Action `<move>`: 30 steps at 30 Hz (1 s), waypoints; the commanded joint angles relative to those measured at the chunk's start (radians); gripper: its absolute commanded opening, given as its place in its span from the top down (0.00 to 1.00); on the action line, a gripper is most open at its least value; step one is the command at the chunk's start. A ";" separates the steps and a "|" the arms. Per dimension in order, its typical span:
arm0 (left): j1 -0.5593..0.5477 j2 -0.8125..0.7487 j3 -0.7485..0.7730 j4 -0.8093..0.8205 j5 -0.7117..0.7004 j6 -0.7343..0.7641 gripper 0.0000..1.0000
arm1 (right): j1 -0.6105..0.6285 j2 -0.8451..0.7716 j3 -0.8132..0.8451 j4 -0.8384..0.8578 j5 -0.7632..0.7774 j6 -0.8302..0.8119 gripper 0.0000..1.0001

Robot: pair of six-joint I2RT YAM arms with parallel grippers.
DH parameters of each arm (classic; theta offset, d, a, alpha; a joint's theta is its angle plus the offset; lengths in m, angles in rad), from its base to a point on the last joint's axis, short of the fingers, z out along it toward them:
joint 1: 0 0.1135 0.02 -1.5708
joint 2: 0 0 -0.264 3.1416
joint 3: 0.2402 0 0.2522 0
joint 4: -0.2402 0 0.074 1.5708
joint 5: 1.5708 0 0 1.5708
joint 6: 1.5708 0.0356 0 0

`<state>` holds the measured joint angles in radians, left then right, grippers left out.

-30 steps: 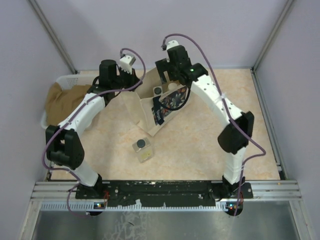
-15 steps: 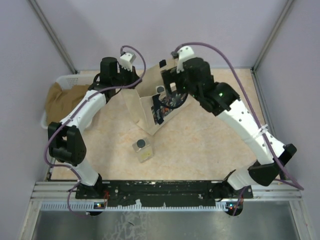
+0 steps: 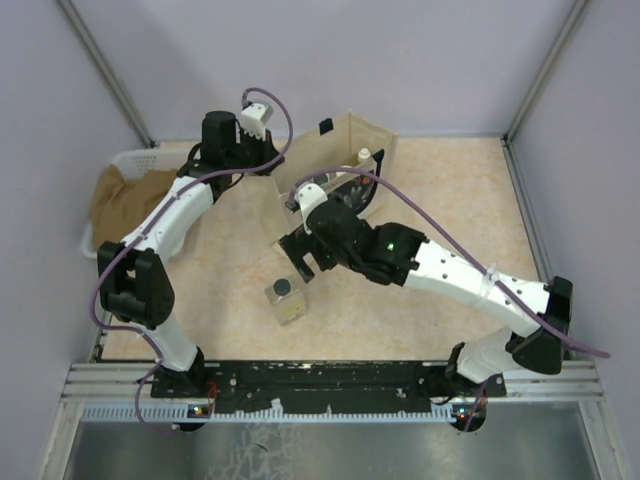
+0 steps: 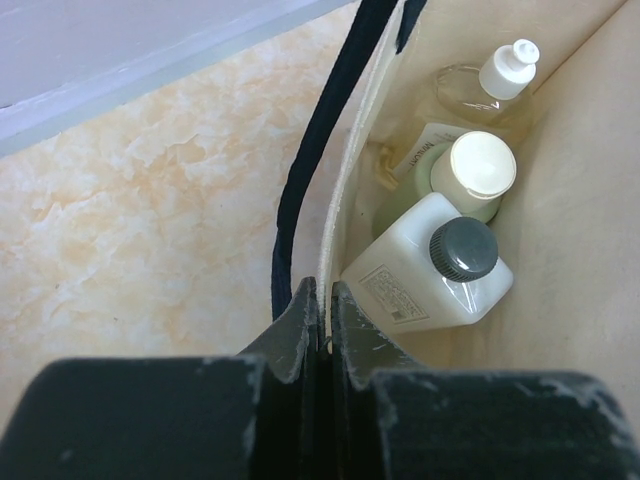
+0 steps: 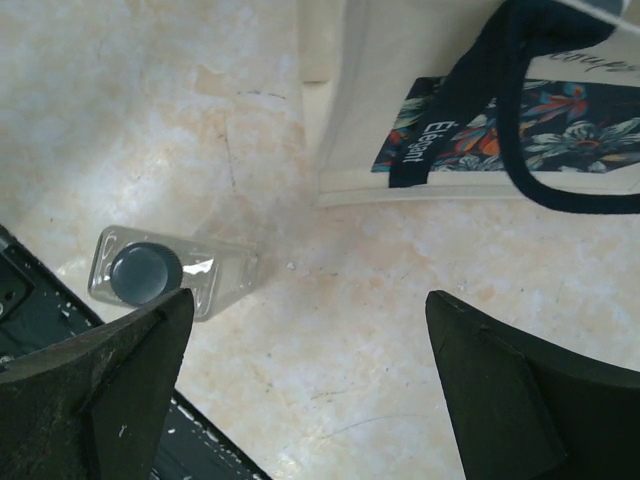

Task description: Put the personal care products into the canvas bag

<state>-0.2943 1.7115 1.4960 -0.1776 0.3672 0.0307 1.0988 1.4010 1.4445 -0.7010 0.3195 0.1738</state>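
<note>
The canvas bag (image 3: 352, 140) stands open at the back centre. My left gripper (image 3: 270, 170) is shut on its rim (image 4: 338, 230), beside a navy handle (image 4: 300, 180). Inside lie the amber clear bottle (image 4: 470, 90), the olive-green bottle (image 4: 470, 175) and the white rectangular bottle (image 4: 420, 275). The clear square bottle with black cap (image 3: 286, 298) stands on the table in front of the bag. My right gripper (image 3: 300, 262) is open and empty, high over the table between bag and bottle. In the right wrist view the bottle (image 5: 165, 272) is by the left fingertip of the gripper (image 5: 310, 340), and the floral panel (image 5: 540, 125) is at upper right.
A white plastic basket (image 3: 128, 160) with brown cloth (image 3: 125, 200) stands at the far left. The black base rail (image 3: 320, 380) runs along the near edge, close in front of the clear bottle. Purple walls and metal frame posts close in the table.
My right arm has swung from above the bag's mouth across toward the clear bottle, jaws open. My left gripper still holds the bag rim.
</note>
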 commanded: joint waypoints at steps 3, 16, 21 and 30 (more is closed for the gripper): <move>0.007 -0.001 0.039 0.008 0.006 0.014 1.00 | 0.088 -0.043 -0.052 0.091 0.012 0.047 0.01; 0.008 -0.004 0.026 0.017 0.018 0.013 1.00 | 0.168 0.068 -0.116 0.222 -0.083 -0.005 0.01; 0.009 -0.009 0.015 0.025 0.023 0.012 1.00 | 0.168 0.078 -0.169 0.288 -0.116 -0.106 0.01; 0.012 -0.009 0.008 0.032 0.030 0.009 1.00 | 0.088 0.021 -0.289 0.392 -0.326 -0.414 0.01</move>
<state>-0.2897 1.7119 1.4956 -0.1791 0.3782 0.0307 1.2457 1.4784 1.1698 -0.4034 0.1276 -0.0784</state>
